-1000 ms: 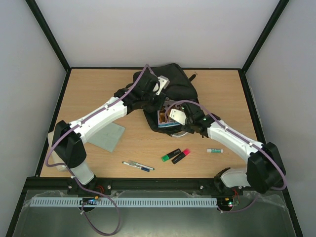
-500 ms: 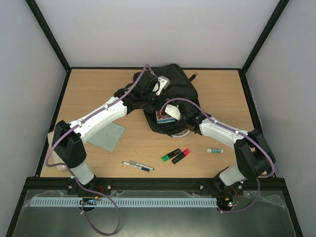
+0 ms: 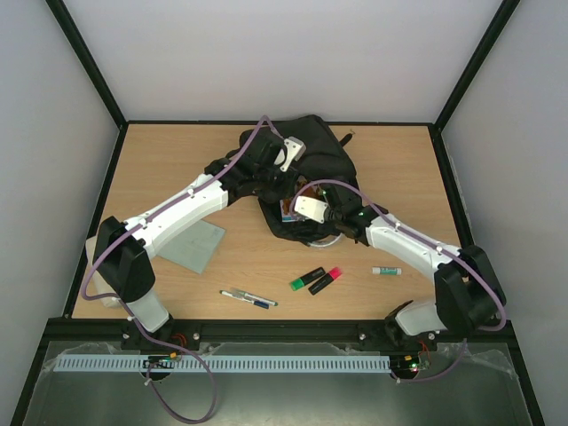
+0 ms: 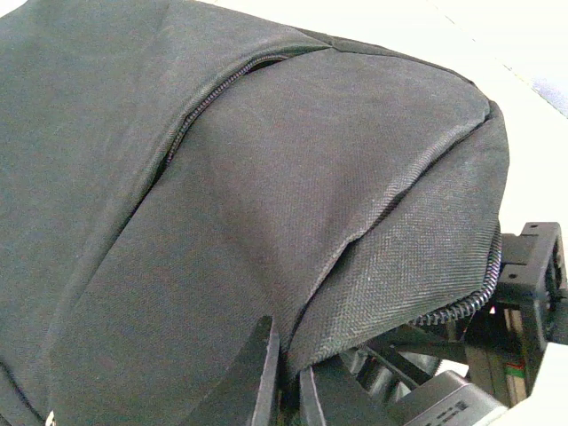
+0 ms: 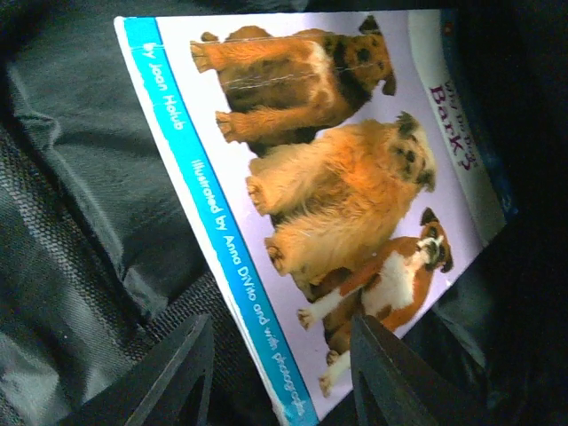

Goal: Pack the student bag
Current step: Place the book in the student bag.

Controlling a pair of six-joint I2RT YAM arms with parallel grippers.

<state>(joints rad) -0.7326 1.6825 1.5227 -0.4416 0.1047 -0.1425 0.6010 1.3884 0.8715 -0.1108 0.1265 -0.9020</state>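
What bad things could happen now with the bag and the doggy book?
The left jaws pinch only a fold of the student bag; if it slips, the flap could fall shut. The dog book lies tilted inside, its corner between the open right jaws, so pulling away might drag it back out.

The student bag overruns the left wrist view on the left and top. The left end effector and right end effector are cut off by the lower edges. The book has a blurred title and one corner under dark fabric.
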